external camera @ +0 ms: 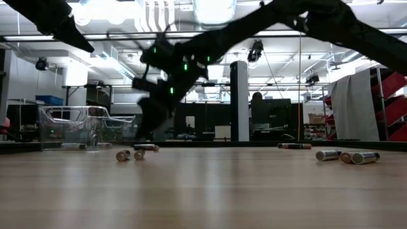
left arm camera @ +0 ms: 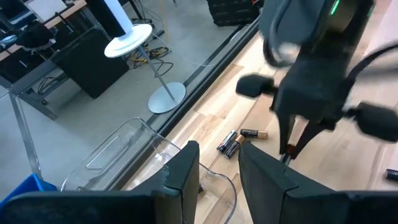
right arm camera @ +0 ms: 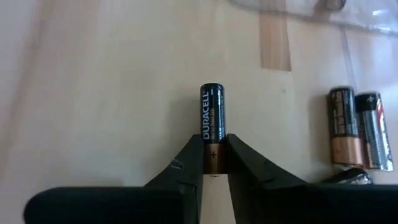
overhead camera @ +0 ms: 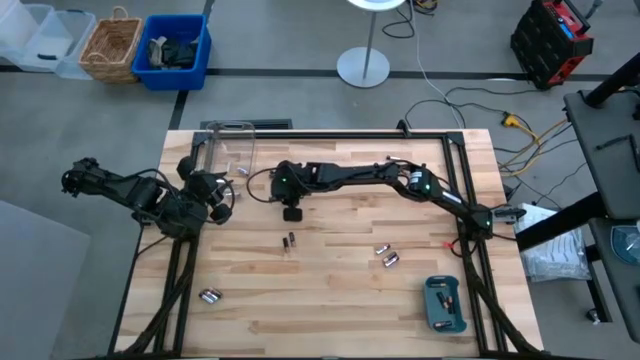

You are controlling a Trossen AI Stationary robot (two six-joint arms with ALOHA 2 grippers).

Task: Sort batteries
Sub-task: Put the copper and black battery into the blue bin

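From my station, the right end effector is pinching a battery: its two fingers are pressed against the coppery end, while the black end sticks out ahead of them. In the high view this right end effector sits a little toward ten o'clock of the desk's centre, with the arm reaching in from three o'clock. I cannot make out the held cell from above.

The left end effector is spread a little, a narrow gap between its fingers, and nothing sits between them. It hangs near the clear plastic box at about ten o'clock on the desk, where the high view shows the left end effector.

Loose batteries lie scattered: a pair just toward six o'clock of the right end effector, a few at about four o'clock, and one group near seven o'clock. Two more lie side by side beside the held one, and a third beneath them is partly hidden by the right end effector's finger. The teal tray rests at five o'clock; its contents are too small to tell.

In the low view, the arm is a dark shape against the lights, and the end effector tips cannot be read there.
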